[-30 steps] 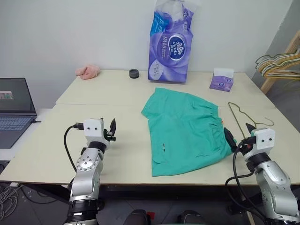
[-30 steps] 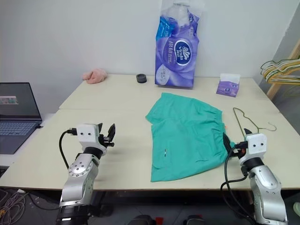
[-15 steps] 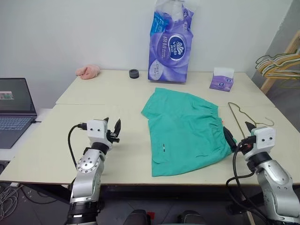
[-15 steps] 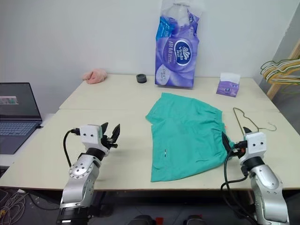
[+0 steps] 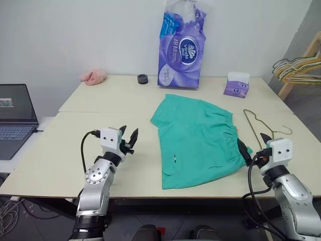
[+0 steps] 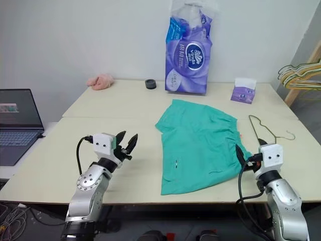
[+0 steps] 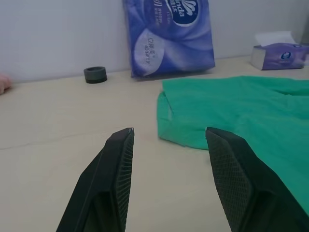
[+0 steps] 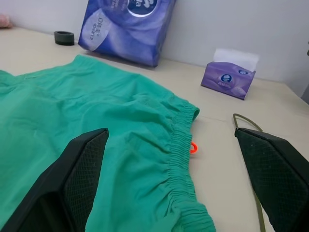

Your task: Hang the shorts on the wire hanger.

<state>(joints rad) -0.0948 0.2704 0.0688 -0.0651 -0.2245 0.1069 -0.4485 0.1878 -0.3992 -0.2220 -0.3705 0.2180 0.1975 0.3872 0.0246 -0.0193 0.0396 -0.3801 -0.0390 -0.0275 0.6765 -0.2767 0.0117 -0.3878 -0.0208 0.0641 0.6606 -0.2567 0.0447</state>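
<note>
While both arms hover low over the table (image 5: pixel 60 145):
left gripper (image 5: pixel 129 136): parted, empty, the shorts (image 5: pixel 198 138) lying beyond its tips.
right gripper (image 5: pixel 253 143): spread wide, empty, waistband between its fingers; the wire hanger (image 5: pixel 258 123) just beside.

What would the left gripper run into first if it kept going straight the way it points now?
Most likely the shorts: the left gripper, jaws open, points across bare table at the near corner of the fabric. Depth is hard to judge; if it travels level above the tabletop it might pass over the flat cloth.
</note>
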